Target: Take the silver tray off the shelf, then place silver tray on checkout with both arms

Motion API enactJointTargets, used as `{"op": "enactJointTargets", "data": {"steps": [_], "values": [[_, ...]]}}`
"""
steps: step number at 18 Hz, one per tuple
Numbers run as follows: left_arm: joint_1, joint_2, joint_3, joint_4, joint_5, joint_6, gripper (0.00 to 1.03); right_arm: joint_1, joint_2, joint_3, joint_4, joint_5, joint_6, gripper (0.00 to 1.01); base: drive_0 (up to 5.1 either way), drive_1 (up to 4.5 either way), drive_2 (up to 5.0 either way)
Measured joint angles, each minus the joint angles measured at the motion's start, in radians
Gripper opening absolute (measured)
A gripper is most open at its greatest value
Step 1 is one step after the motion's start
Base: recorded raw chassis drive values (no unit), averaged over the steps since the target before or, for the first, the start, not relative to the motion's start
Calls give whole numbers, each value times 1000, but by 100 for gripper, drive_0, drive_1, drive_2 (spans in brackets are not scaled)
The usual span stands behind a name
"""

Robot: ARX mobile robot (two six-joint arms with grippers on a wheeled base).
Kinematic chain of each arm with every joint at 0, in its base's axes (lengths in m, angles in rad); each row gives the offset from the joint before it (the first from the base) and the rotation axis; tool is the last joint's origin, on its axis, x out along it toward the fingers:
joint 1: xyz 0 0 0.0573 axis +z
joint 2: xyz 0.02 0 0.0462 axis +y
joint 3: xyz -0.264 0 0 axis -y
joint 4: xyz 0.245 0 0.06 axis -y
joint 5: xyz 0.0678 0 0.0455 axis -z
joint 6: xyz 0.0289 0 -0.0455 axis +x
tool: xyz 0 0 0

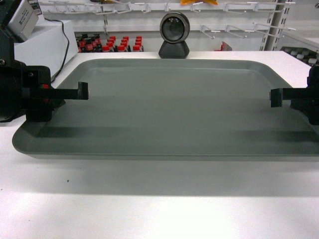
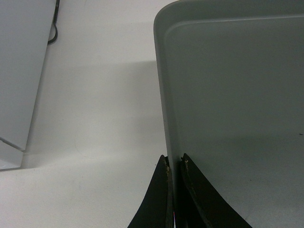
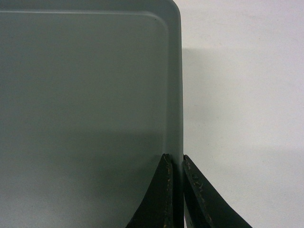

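Silver tray [image 1: 174, 114] over the checkout [image 1: 149, 209], gripped at both ends.
Left gripper [image 2: 173, 164] and right gripper [image 3: 175, 161] pinch opposite rims, jaws nearly closed; it seems slightly lifted.

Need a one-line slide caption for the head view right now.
Both grippers, left and right, clamp opposite rims of the silver tray over the white checkout, scanner behind.

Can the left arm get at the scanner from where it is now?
Probably not yet. The left claw is shut on the tray's left rim, as the right claw is on the right rim. The scanner stands past the tray's far edge, so the arm must let go first.
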Motion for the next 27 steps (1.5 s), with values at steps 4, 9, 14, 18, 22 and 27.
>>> {"op": "enactJointTargets", "data": {"steps": [4, 9, 14, 18, 22, 27], "values": [[-102, 143, -7, 394, -429, 68, 4, -34, 109, -100, 524, -53, -37, 3, 0, 0, 0], [-67, 375, 218, 282, -379, 72, 4, -74, 320, 113, 409, -84, -89, 3, 0, 0, 0], [-41, 515, 384, 136, -364, 49, 4, -93, 504, 320, 228, -80, -108, 3, 0, 0, 0], [-47, 532, 399, 92, -367, 25, 4, -95, 514, 326, 210, -71, -118, 3, 0, 0, 0], [-55, 537, 413, 98, -427, -2, 22, -99, 519, 326, 213, -67, -163, 17, 0, 0, 0], [-44, 537, 417, 139, -459, 11, 58, -112, 518, 325, 219, -57, -191, 53, 0, 0, 0]]}}
